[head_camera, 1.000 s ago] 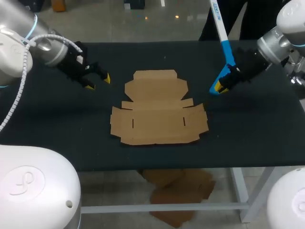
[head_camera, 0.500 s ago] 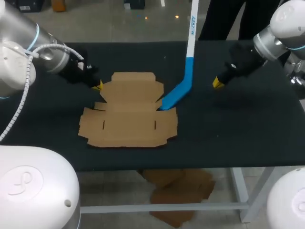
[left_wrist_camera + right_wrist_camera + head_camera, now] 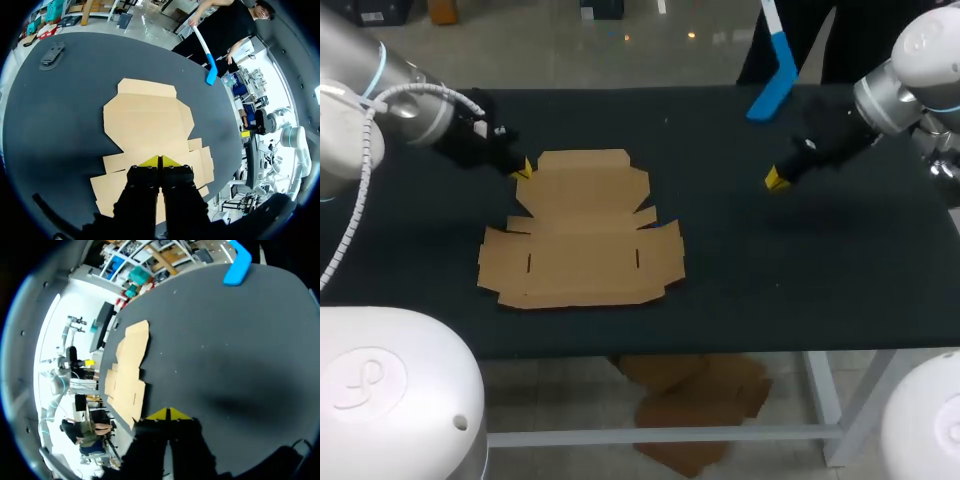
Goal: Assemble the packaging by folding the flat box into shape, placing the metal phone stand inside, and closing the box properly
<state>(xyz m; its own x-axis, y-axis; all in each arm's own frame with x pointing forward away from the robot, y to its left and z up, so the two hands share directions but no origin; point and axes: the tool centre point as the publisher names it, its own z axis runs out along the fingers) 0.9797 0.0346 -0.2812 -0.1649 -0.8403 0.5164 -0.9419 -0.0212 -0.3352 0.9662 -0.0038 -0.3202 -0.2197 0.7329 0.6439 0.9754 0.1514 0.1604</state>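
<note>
The left fingers [image 3: 150, 161] pressed together (the right fingers [image 3: 159, 414] too), both angled downward.

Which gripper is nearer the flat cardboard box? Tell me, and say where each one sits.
Left. The left gripper is at the flat box's far left corner, its tips over the cardboard in the wrist view. The right gripper stands well apart, off the box's right side.

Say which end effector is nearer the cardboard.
The left end effector: its tips sit at the edge of the flat brown cardboard box; the right end effector hangs well clear.
</note>
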